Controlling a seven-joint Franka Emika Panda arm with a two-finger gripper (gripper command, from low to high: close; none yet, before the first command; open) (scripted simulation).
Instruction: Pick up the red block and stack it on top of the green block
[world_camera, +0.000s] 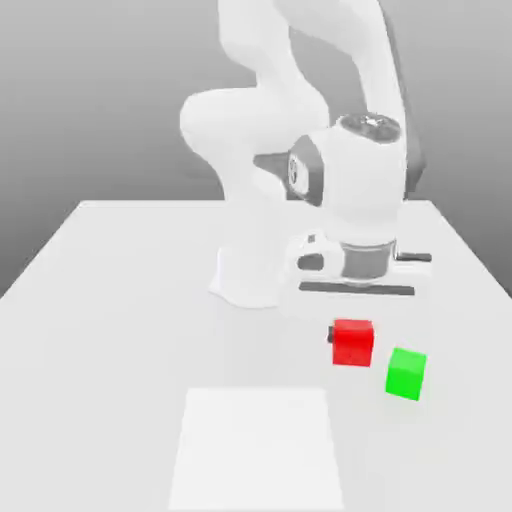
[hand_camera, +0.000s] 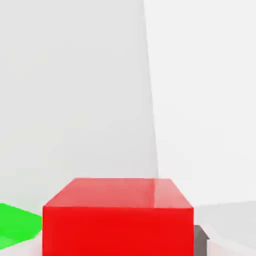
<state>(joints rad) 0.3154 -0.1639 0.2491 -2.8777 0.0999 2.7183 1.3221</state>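
Pincer (world_camera: 352, 335) pointing straight down, closed around the red block (world_camera: 352, 343).

Held beneath the upright hand, above the table (world_camera: 110, 400), with the green block (world_camera: 405, 374) near, toward the exterior view's right, and slightly lower in that picture.

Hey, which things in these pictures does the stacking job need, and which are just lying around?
Part of the job:
- red block, between the pincer's fingers
- green block, the one to stack on
- pincer

Just there:
- white flat square
- table, merely the surface underneath
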